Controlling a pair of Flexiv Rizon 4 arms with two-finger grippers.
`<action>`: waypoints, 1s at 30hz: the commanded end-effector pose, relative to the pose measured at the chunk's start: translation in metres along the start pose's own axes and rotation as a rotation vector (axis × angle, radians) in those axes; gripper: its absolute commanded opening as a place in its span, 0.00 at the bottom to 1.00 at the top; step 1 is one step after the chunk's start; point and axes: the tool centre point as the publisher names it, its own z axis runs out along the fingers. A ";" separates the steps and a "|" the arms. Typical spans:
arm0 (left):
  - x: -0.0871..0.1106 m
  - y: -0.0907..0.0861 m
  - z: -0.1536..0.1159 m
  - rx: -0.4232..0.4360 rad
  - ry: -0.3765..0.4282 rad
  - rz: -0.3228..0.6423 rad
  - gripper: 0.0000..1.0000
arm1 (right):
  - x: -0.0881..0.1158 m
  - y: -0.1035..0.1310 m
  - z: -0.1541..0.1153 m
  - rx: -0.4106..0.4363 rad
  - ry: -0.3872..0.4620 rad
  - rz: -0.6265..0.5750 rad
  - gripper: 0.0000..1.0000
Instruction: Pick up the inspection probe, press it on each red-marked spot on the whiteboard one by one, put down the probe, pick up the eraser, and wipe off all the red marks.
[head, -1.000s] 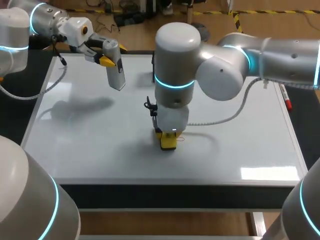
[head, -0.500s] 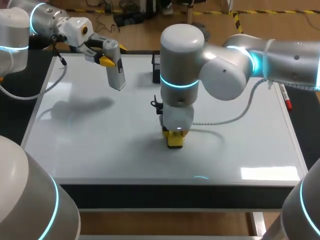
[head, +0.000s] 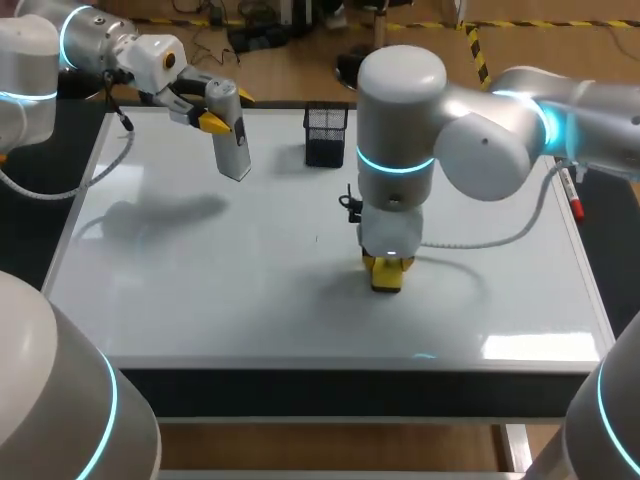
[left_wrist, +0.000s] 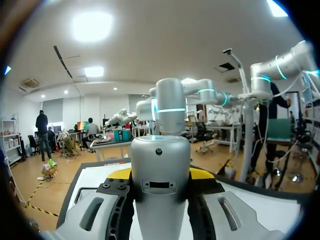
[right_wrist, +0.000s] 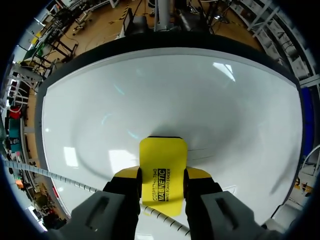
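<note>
Eraser (head: 386, 281), yellow, lies flat on the whiteboard (head: 200, 280), a little right of its middle, with its underside on the white surface. The right gripper (head: 387, 264) points straight down and pinches it. In the right wrist view the yellow fingertips (right_wrist: 128, 173) press the eraser's two long sides, and its far end lies against the board ahead of them. The right arm (head: 480, 140) comes in from the right and bends down over the board. A pale cable (head: 470, 240) loops from its wrist above the surface.

The probe (head: 233, 145), a grey block-shaped tool, hangs tilted over the far left part of the whiteboard. It is clear of the surface, and its shadow (head: 160, 215) falls on the board nearer the left edge. The left gripper (head: 228, 110) is clamped on the probe's upper end. In the left wrist view the grey body fills the gap between the fingers (left_wrist: 120, 174), touching both. The left arm (head: 100, 40) comes in from the far left corner.

A black mesh pen cup (head: 326, 135) stands at the far edge of the board, between the probe and the right arm. A red marker (head: 572, 195) lies along the right edge. The whiteboard covers nearly the whole bench (head: 300, 388), whose dark front edge shows below it.
</note>
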 end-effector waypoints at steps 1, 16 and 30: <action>-0.001 -0.001 0.000 0.000 0.003 0.000 0.00 | 0.015 0.000 -0.011 0.014 -0.008 -0.008 0.00; -0.001 -0.001 0.000 0.000 0.003 0.000 0.00 | 0.024 -0.033 -0.062 0.045 -0.003 -0.081 0.00; -0.001 -0.001 0.000 0.000 0.003 0.000 0.00 | 0.024 -0.033 -0.062 0.045 -0.003 -0.081 0.00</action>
